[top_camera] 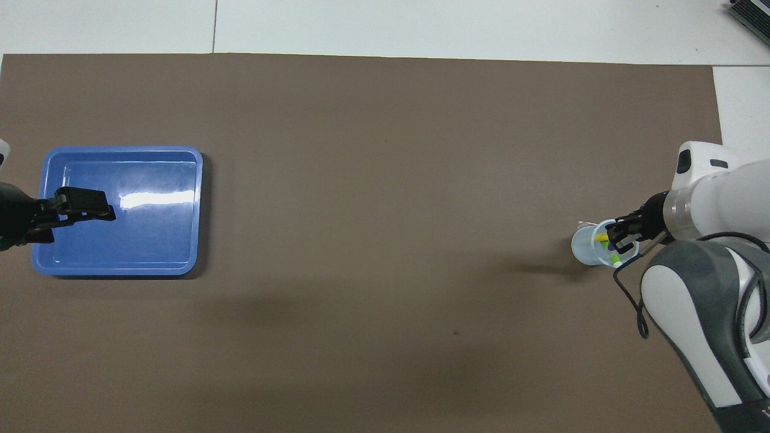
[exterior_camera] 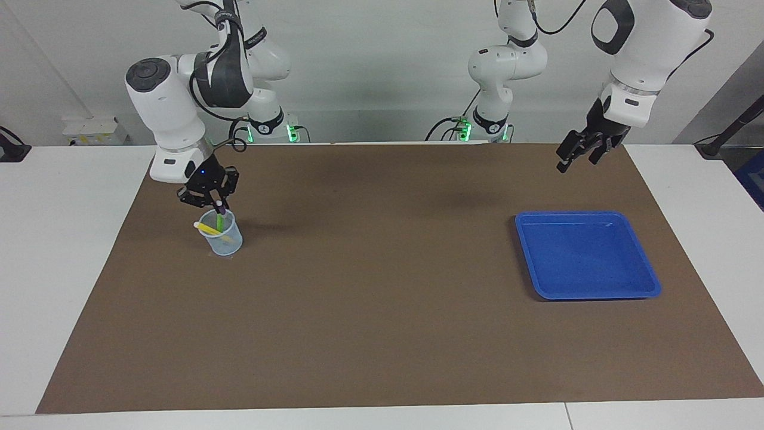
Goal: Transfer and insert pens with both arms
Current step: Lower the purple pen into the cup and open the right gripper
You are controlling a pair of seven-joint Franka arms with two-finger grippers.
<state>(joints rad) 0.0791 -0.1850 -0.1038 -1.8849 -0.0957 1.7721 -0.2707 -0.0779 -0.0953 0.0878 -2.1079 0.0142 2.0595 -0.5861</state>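
Three pens [exterior_camera: 218, 225] under right hand [exterior_camera: 218, 206]

Three pens [exterior_camera: 218, 223], one cup [exterior_camera: 224, 240], one blue tray [exterior_camera: 597, 294], two arms [exterior_camera: 170, 113]

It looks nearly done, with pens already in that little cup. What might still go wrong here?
1. The right gripper sits right over the clear cup with the dark purple pen at its jaws; a snag on leaving might tip the light cup.
2. The yellow pen leans over the rim, so a nudge might flip it out.
The left gripper is moving over the blue tray.
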